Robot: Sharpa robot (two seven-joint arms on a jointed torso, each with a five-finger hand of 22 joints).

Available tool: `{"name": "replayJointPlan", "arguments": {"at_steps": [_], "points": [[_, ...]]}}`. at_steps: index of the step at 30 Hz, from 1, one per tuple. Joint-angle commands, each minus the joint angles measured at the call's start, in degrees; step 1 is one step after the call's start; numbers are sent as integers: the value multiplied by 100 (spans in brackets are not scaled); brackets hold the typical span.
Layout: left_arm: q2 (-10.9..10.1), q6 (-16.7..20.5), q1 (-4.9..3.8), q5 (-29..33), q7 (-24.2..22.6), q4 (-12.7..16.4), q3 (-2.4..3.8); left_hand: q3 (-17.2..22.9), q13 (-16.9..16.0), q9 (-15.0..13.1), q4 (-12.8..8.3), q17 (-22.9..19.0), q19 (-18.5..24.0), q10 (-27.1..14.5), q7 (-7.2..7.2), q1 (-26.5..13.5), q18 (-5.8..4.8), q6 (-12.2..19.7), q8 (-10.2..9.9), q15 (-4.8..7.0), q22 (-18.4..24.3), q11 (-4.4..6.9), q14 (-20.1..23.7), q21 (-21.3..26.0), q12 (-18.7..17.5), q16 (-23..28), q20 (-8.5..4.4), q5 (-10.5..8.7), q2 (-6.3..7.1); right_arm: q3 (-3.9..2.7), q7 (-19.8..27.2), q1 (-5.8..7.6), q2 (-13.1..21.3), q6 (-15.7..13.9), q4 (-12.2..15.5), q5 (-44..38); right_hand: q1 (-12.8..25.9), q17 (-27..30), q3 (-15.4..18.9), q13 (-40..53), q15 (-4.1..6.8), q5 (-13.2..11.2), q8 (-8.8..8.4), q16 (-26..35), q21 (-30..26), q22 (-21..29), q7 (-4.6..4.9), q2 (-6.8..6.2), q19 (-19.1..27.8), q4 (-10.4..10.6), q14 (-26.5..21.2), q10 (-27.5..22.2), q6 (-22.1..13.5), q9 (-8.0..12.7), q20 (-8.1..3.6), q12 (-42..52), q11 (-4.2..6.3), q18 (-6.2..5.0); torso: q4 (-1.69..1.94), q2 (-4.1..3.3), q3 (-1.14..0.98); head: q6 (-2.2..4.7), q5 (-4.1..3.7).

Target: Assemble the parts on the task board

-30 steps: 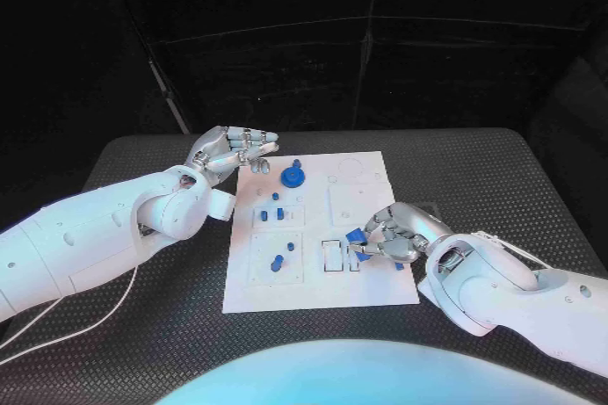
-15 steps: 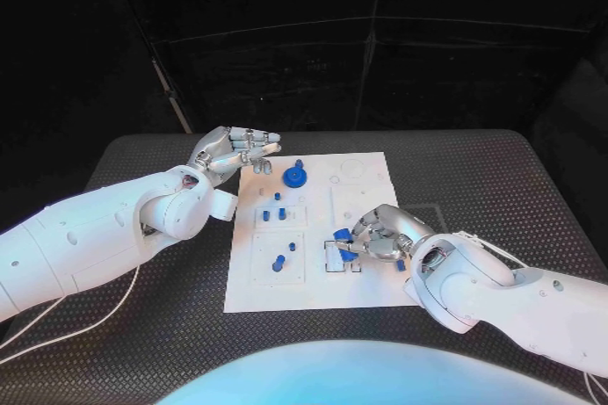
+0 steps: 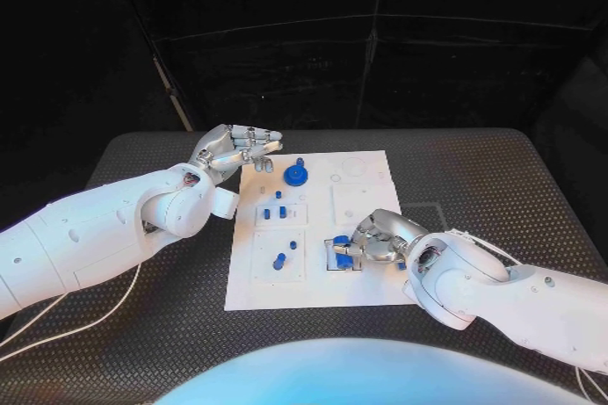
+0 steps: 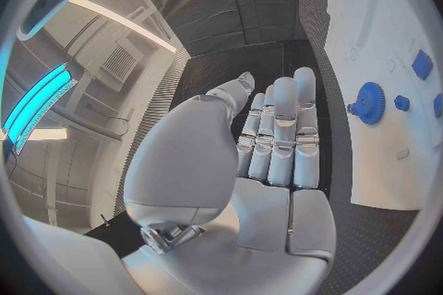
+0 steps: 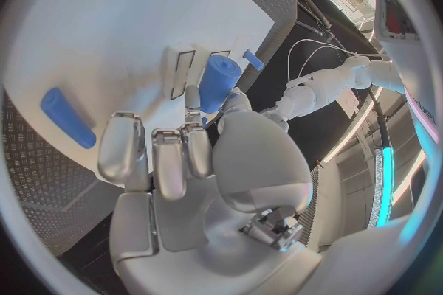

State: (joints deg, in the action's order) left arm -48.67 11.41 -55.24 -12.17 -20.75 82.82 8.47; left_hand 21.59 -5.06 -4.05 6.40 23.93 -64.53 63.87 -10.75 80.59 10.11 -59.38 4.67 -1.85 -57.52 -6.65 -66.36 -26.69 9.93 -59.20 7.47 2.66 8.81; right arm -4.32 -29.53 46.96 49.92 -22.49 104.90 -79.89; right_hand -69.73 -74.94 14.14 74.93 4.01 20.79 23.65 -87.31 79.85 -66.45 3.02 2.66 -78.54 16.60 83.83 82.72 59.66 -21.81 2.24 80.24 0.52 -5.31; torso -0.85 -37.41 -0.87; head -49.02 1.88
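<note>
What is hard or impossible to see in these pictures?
- Head view: the right hand covers a strip of the blue part it holds, so whether it sits in the board's slot is unclear.
- Right wrist view: the fingers hide the part's lower end.
- Small blue pieces: shapes too small.

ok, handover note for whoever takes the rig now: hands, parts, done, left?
Right hand: holds a blue cylindrical part over the rectangular slots on the task board; not seated yet.
Left hand: holds nothing, fingers curled, over the board's far left corner.
Blue gear stands at the far end; small blue parts stand in the left column. A blue rod lies by the right hand.
Left: seat the cylinder, then the rod.
</note>
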Motion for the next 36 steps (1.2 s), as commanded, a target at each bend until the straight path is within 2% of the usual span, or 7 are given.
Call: {"name": "replayJointPlan", "arguments": {"at_steps": [1, 6, 13, 19, 23, 27, 36], "points": [[1, -58, -8, 23, -17, 15, 5, -28, -8, -4, -8, -7, 16, -23, 3, -12, 28, 38, 27, -16, 9, -1, 37, 30, 11, 37, 35, 18, -31, -3, -47, 10, -20, 287, -5, -79, 57, -914, 30, 220, 40, -42, -34, -27, 18, -2, 27, 6, -27, 1, 499, -14, -13, 7, -18, -24, 34, 83, -2, 3, 1, -6, 3], [-3, -58, -8, 23, -18, 18, 5, -28, -8, -4, -8, -7, 16, -23, 3, -12, 28, 38, 27, -16, 9, -1, 37, 30, 11, 37, 35, 18, -31, -3, -44, 10, -67, 264, -15, -90, 113, -913, 87, 227, 43, -126, -31, -25, 14, 2, 27, -10, -22, 6, 499, -10, -21, -17, -22, -25, 35, 82, -1, 0, -1, -8, 12], [-13, -55, -8, 23, -17, 26, 5, -28, -8, -4, -8, -7, 16, -23, 3, -12, 28, 38, 27, -16, 9, -1, 37, 30, 11, 37, 35, 18, -31, -3, -32, 10, -129, 133, -32, -95, 567, -912, 250, 272, 34, -1001, -30, -20, 4, 3, 37, -211, -9, 21, 498, 2, -69, -114, -19, -17, 24, 81, 7, -10, 3, -22, 26], [-6, -57, -8, 23, -16, 21, 5, -28, -8, -4, -8, -7, 16, -23, 3, -12, 28, 38, 27, -16, 9, -1, 37, 30, 11, 37, 35, 18, -31, -3, -28, 10, -139, 62, -22, -96, 769, -905, 73, 269, 31, -1135, -28, -14, 2, 0, 41, -389, -5, 27, 497, -8, -84, -168, -13, -35, 20, 80, 10, -8, 2, -37, 46], [-1, -58, -8, 23, -17, 18, 5, -28, -8, -4, -8, -7, 16, -23, 3, -12, 28, 38, 27, -16, 9, -1, 37, 30, 11, 37, 35, 18, -31, -3, -18, 9, -130, -3, 5, -137, 782, -912, 29, 266, 31, -1141, -25, -17, 5, -9, 40, -408, -9, 24, 498, -10, -83, -178, -13, -39, 21, 82, 1, -3, -2, -42, 47], [1, -61, -8, 23, -20, 16, 5, -28, -8, -4, -8, -7, 16, -23, 3, -12, 28, 38, 27, -16, 9, -1, 37, 30, 11, 37, 35, 18, -31, -4, 134, 9, -78, -35, 66, -159, 513, -925, -125, 285, 40, -983, -6, -21, 12, -29, 28, -416, -17, -34, 501, 3, -66, -222, -18, -32, 30, 84, -2, -2, -8, -43, 49], [-1, -63, -7, 23, -20, 8, 5, -28, -8, -4, -8, -7, 16, -23, 3, -12, 28, 38, 27, -16, 9, -1, 37, 30, 11, 37, 35, 18, -31, -4, 825, 8, 189, 221, 298, -69, -565, -923, -323, 388, 56, -866, 36, -17, -1, -22, 12, -388, -1, -571, 500, 51, -59, -318, -35, 31, 49, 82, -5, 9, -3, -47, 44]]}}
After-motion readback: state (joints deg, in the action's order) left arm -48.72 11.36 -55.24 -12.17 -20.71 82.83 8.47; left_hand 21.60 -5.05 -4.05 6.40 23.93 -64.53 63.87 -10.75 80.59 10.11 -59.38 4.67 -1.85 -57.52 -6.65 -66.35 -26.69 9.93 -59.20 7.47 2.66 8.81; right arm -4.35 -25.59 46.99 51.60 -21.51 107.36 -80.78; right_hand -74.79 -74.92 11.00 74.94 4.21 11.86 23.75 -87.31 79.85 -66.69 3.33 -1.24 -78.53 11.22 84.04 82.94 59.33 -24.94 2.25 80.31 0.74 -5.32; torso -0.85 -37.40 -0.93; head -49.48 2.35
